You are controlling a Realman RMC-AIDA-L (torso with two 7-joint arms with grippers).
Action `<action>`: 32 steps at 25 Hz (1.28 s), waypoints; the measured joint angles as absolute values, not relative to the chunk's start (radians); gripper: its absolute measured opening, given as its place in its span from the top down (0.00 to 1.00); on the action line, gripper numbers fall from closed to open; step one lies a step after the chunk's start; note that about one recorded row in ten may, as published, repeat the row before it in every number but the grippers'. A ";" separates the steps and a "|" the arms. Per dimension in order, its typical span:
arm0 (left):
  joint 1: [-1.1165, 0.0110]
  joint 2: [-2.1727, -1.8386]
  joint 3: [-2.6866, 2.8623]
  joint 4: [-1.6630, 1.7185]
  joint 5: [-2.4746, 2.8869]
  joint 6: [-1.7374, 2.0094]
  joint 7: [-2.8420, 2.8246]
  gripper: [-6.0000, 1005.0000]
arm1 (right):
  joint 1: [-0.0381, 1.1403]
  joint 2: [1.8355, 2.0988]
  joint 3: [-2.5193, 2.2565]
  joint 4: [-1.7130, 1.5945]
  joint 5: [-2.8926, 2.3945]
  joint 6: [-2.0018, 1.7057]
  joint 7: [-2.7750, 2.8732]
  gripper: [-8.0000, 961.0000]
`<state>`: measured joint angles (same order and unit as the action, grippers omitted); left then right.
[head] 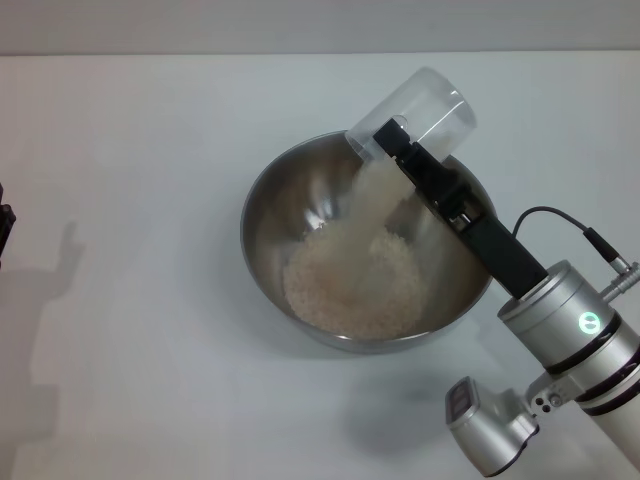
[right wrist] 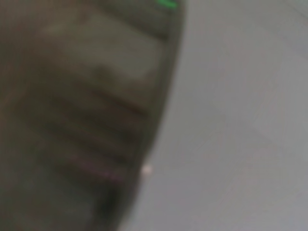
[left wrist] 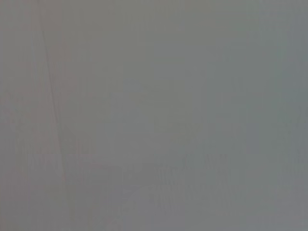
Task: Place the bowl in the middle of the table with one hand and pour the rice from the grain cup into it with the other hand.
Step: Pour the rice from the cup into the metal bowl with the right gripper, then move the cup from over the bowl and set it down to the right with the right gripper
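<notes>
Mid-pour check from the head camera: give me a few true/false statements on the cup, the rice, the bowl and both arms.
1. The right gripper holds the grain cup tipped over the bowl. True.
2. The rice is all in the cup. False: a stream is falling and a heap already lies in the bowl.
3. The bowl stands on the table. True.
4. The left gripper grips the bowl's rim. False: it is at the far left edge of the view, away from the bowl.
5. Rice has spilled onto the table. False: none shows outside the bowl.
</notes>
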<state>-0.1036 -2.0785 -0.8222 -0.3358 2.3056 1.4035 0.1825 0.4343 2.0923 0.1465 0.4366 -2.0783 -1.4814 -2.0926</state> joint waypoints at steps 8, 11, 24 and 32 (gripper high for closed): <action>-0.106 -2.079 -0.822 -0.336 2.306 1.404 0.182 0.17 | 0.432 2.092 0.145 0.443 -2.079 -1.444 -2.281 0.98; -0.106 -2.078 -0.822 -0.336 2.306 1.403 0.182 0.17 | 0.433 2.092 0.146 0.448 -2.078 -1.439 -2.319 0.98; -0.109 -2.079 -0.822 -0.336 2.305 1.404 0.179 0.17 | 0.375 2.091 0.274 0.605 -2.049 -1.489 -1.666 0.98; -0.119 -2.079 -0.822 -0.334 2.309 1.403 0.160 0.17 | 0.319 2.084 0.419 0.631 -1.975 -1.536 -0.885 0.98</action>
<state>-0.1194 -2.0785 -0.8222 -0.3343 2.3087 1.4030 0.1605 0.3194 2.0837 0.4188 0.6310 -1.9752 -1.5365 -0.8846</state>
